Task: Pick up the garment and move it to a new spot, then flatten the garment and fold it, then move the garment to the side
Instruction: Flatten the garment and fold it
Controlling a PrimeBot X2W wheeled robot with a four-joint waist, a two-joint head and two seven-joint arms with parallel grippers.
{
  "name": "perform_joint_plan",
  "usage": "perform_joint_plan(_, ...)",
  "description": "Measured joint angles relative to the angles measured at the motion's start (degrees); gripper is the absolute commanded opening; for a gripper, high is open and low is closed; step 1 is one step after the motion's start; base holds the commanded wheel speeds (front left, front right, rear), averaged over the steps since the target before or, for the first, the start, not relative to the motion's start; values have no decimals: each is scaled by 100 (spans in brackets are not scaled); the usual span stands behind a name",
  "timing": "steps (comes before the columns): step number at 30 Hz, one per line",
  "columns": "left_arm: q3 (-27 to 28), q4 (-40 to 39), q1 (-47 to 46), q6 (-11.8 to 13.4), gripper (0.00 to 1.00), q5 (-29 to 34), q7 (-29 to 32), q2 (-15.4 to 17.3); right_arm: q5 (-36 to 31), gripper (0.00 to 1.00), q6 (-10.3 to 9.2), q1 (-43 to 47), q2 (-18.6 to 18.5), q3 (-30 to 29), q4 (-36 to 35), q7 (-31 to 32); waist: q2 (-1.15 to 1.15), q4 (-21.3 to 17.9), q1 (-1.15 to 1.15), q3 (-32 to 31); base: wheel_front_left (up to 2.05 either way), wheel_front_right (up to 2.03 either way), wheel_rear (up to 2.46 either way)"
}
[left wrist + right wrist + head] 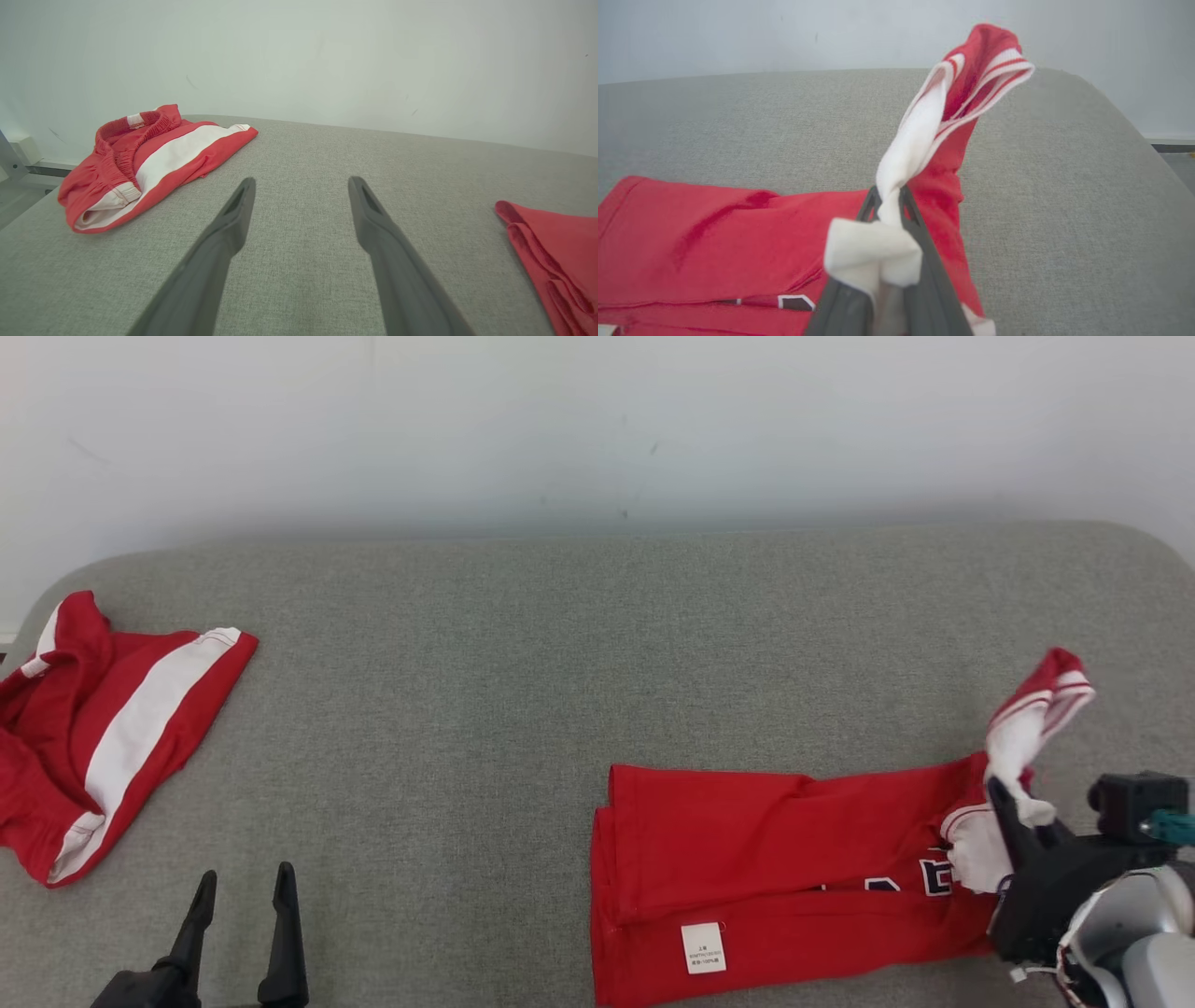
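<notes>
Across the head view, a broad grey woven-fabric tabletop (560,616) with rounded corners runs in front of a pale, plain wall (597,420). Next in size, the red knit jersey (766,840) with dark lettering lies at the near right of the tabletop, folded lengthwise into a long band whose hem end points toward the centre. A pair of crumpled red shorts (112,728) with a wide white side stripe and a gathered waistband rests at the far left edge, well apart from the jersey. The right gripper (888,196) has its two dark fingers drawn almost together, pinching the white fabric at the base of the jersey's white, red-striped sleeve (971,70), which stands twisted up off the surface. The left gripper (302,182) hangs over bare tabletop at the near left, fingers spread wide and holding nothing. Smallest, a white printed label (703,947) lies on the jersey's near layer.
</notes>
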Motion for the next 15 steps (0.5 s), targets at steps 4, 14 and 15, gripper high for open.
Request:
perform_joint_plan(4, -42, 15, -21, 1, 100, -5, 0, -1, 37, 0, 0, 193, 289, 368, -644, 186, 0, 45, 0, 1, 0, 0, 0)
perform_joint_plan(14, -291, 133, -222, 0, 100, -25, 0, -13, 59, 0, -1, 405, 900, 998, -1316, 467, 0, 335, 0, 68, 0, 0, 0)
perform_joint_plan(15, -325, 154, -253, 0, 100, -26, 0, -19, 59, 0, -1, 419, 937, 1011, -1324, 467, 0, 372, 0, 78, 0, 0, 0)
